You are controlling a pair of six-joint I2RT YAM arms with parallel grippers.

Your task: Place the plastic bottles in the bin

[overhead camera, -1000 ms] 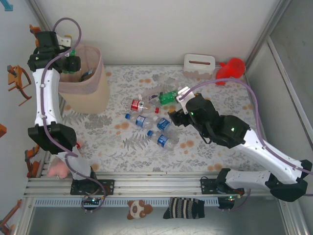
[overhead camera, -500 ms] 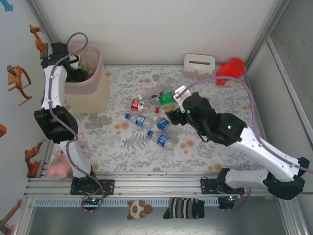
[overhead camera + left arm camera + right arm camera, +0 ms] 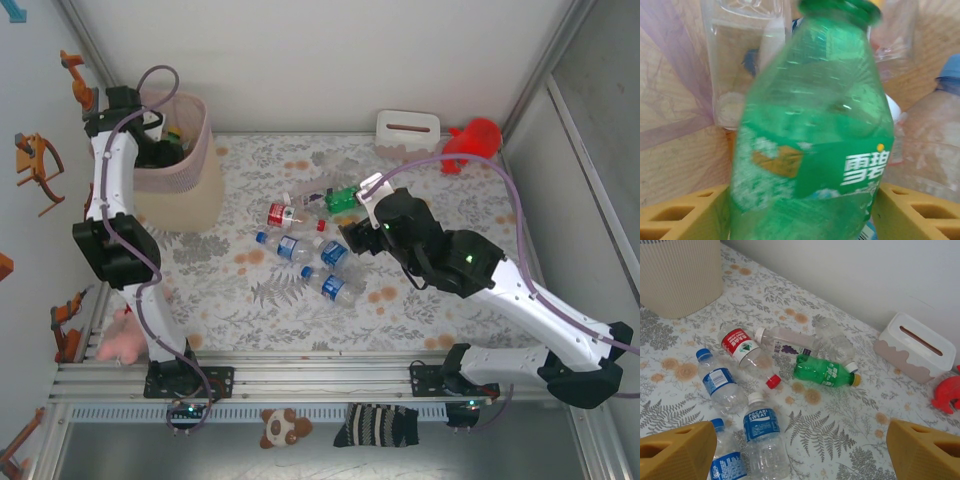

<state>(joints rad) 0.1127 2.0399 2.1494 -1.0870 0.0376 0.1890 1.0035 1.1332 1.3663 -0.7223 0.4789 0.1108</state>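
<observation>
Since a second ago the left arm has straightened and sunk the left tool [image 3: 157,149] into the tall beige round-cornered bin [image 3: 195,185] at the tabletop's [image 3: 230,300] 10 o'clock corner. Between its yellow fingers [image 3: 680,210] stands a green plastic bottle [image 3: 810,140], blurred, its long axis running 6 to 12 with the cap at 12. Whether it is gripped or freed, I cannot tell. The right tool [image 3: 800,445], barely shifted, gapes empty above the loose plastic bottles [image 3: 760,430] at mid-tabletop.
</observation>
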